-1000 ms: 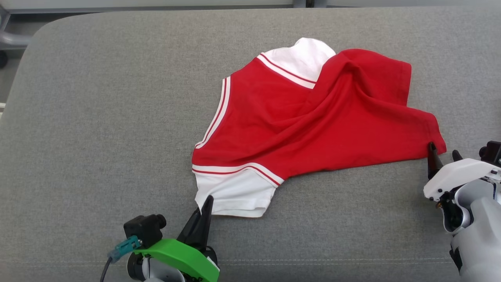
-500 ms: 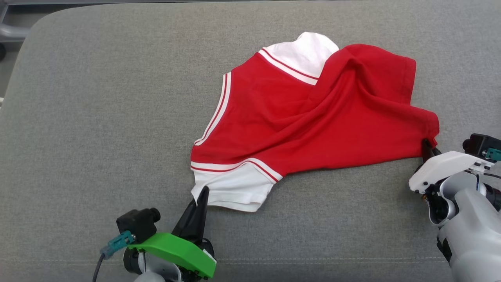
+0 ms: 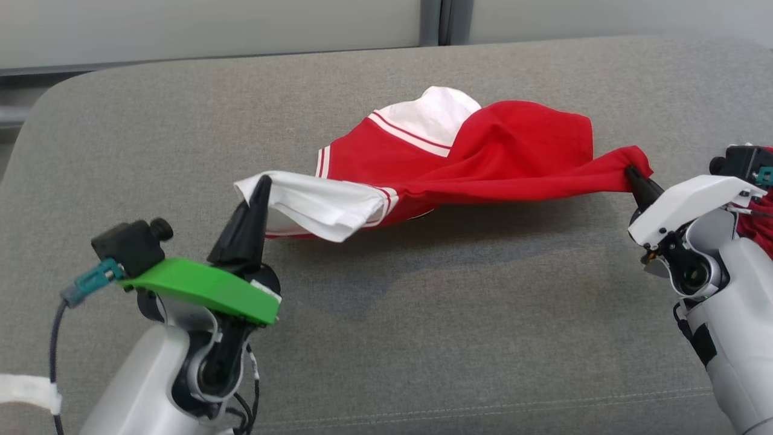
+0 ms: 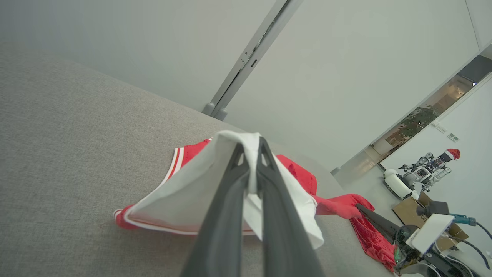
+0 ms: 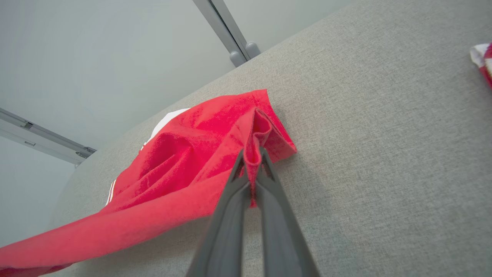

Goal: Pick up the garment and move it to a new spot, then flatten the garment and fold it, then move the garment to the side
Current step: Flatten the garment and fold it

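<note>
The garment point(image 3: 483, 157) is a red shirt with white sleeves and striped trim, stretched between both grippers above the grey cushion point(image 3: 423, 314). At the left, my left gripper point(image 3: 261, 184) is shut on a white sleeve; the left wrist view shows white cloth point(image 4: 180, 196) pinched at its tips point(image 4: 251, 148). At the right, my right gripper point(image 3: 633, 175) is shut on a red hem corner, and red cloth point(image 5: 184, 154) bunches between its tips point(image 5: 251, 154). The near edge hangs off the surface while the far part still rests on it.
Another red cloth point(image 3: 758, 220) lies behind my right arm at the cushion's right side, also seen as a red heap point(image 4: 371, 234) in the left wrist view. A pale wall with a grey post point(image 3: 441, 21) runs behind the cushion. A cardboard box point(image 4: 415, 213) stands beyond.
The right gripper has shut on the red corner. Both grippers have risen and lifted the garment's near edge off the cushion. The head camera has tilted up.
</note>
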Robot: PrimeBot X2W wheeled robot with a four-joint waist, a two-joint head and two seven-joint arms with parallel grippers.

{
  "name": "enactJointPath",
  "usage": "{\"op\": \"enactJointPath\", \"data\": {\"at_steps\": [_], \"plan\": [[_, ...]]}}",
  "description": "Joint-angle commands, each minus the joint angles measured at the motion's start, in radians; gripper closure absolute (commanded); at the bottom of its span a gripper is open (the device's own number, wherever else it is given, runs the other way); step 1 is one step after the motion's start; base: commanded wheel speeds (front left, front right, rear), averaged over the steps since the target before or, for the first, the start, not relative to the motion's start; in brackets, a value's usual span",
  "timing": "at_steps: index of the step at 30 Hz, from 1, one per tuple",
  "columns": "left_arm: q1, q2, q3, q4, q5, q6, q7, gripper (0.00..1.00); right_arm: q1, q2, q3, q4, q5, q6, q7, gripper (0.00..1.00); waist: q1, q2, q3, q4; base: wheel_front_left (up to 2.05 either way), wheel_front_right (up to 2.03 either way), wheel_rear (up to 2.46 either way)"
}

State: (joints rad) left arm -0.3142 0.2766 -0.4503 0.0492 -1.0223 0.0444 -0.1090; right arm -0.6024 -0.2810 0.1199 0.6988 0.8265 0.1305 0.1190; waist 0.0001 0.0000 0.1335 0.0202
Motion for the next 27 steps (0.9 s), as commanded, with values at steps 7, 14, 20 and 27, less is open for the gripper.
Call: {"op": "enactJointPath", "data": {"at_steps": [7,14,20,27], "plan": [[-0.188,0.067,0.039,0.016,0.008,0.026,0.094,1.00,-0.066,-0.039,0.045,-0.097,-0.019,0.000,0.156,1.00,-0.0001,0.0000,-0.103,-0.073,0.00,0.00,0.00],[-0.373,0.098,0.050,0.044,0.027,0.051,0.182,1.00,-0.170,-0.030,-0.008,-0.153,-0.080,0.000,0.292,1.00,-0.0001,0.0000,-0.164,-0.095,0.00,0.00,0.00],[-0.497,0.109,0.050,0.052,0.046,0.061,0.225,1.00,-0.259,0.023,-0.102,-0.204,-0.150,0.000,0.419,1.00,-0.0001,0.0000,-0.200,-0.105,0.00,0.00,0.00],[-0.615,0.134,0.039,0.070,0.082,0.071,0.273,1.00,-0.348,0.092,-0.224,-0.281,-0.273,0.000,0.549,1.00,-0.0001,0.0000,-0.227,-0.114,0.00,0.00,0.00]]}}
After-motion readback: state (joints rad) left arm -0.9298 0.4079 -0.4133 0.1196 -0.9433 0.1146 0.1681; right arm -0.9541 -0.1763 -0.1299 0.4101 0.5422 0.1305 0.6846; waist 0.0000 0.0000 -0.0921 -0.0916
